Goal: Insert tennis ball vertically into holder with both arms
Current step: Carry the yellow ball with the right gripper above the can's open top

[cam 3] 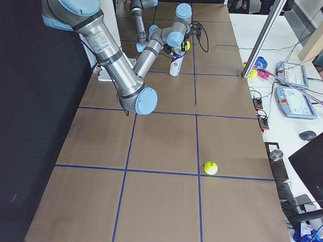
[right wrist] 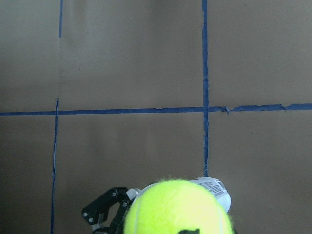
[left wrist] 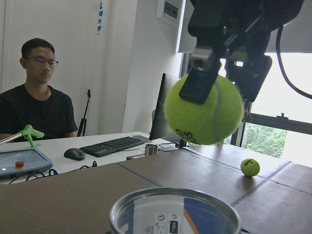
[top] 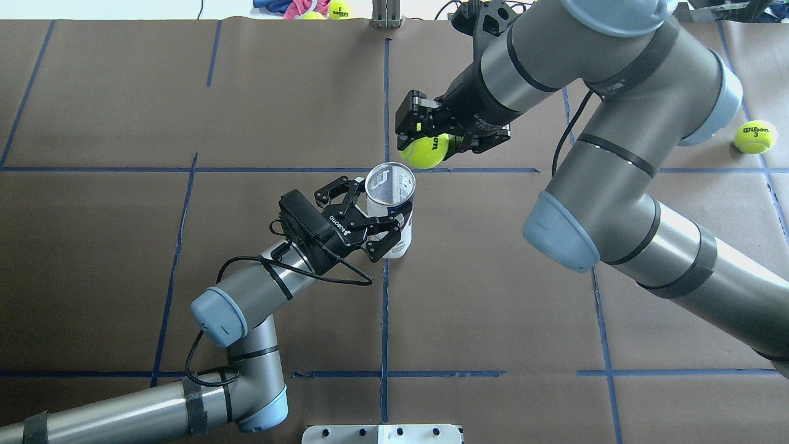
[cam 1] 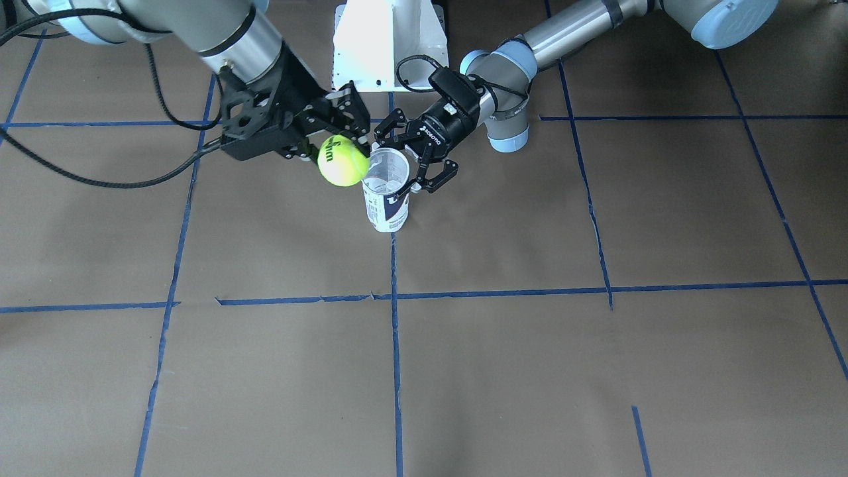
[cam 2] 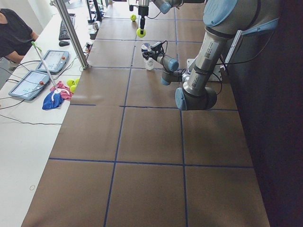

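The holder point(top: 391, 203), a clear can with a white and navy label, stands upright on the brown table, open end up. My left gripper point(top: 370, 216) has a finger on each side of it and is open around its upper part, as the front view point(cam 1: 414, 156) also shows. My right gripper point(top: 425, 145) is shut on the yellow-green tennis ball point(top: 422, 152) and holds it in the air. The ball is higher than the can's rim and just off to its far side, not over the opening. The left wrist view shows the ball point(left wrist: 204, 109) above the rim point(left wrist: 175, 212).
A second tennis ball point(top: 755, 136) lies on the table at the right. The white pedestal base point(cam 1: 387, 43) stands between the arms. More balls and cloth point(top: 320, 7) lie past the far edge. An operator point(left wrist: 39, 97) sits at a desk with tablets point(cam 2: 33, 80) beside a metal pole point(cam 2: 71, 33).
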Robot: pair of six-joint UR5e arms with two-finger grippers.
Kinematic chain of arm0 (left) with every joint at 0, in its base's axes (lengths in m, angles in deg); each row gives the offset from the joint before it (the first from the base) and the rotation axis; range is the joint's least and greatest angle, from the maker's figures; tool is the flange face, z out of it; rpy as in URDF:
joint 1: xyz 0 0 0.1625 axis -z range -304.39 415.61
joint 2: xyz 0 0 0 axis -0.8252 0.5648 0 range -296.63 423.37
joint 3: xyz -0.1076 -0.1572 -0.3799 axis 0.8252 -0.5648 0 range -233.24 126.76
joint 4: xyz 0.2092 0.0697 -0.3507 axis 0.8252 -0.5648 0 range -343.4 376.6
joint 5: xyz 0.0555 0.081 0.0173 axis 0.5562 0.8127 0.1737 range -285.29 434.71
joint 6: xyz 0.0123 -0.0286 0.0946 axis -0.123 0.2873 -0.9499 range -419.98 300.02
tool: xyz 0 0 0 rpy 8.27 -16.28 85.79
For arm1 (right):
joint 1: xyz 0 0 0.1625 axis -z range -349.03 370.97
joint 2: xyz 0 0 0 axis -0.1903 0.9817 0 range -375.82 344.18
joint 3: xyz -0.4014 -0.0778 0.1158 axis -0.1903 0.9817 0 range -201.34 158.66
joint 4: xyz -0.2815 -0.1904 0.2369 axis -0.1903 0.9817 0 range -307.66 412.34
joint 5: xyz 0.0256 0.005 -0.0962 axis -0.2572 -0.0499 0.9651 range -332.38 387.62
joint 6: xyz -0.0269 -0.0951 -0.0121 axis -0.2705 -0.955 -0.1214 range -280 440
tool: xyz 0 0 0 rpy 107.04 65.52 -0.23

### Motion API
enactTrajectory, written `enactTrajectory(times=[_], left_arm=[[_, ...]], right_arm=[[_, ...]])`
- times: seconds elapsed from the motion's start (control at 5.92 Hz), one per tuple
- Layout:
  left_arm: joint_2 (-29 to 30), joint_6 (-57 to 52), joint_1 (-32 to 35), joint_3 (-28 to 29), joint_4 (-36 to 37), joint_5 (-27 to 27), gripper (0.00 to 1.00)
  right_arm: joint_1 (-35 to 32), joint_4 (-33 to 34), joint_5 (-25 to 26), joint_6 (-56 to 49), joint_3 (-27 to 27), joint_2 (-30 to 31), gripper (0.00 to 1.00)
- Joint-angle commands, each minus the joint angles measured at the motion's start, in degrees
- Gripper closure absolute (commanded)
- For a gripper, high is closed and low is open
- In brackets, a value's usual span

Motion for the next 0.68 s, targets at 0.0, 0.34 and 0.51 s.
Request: enactTrajectory(times=[0.0,0.34,0.51], left_arm=[[0.0,-0.1,-0.1,0.0,0.0,0.0,0.23],[0.0,0.0,-0.1,0.0,0.0,0.1,0.22],[-0.1,0.0,-0.1,0.0,-0.1,0.0,0.22]], right_arm=[[3.3,0.0,3.8,1.9,0.2,-0.9,0.91],[4.8,0.0,5.3,1.8,0.3,-0.7,0.85],[5.4,0.0,5.8,1.8,0.5,-0.6,0.82]])
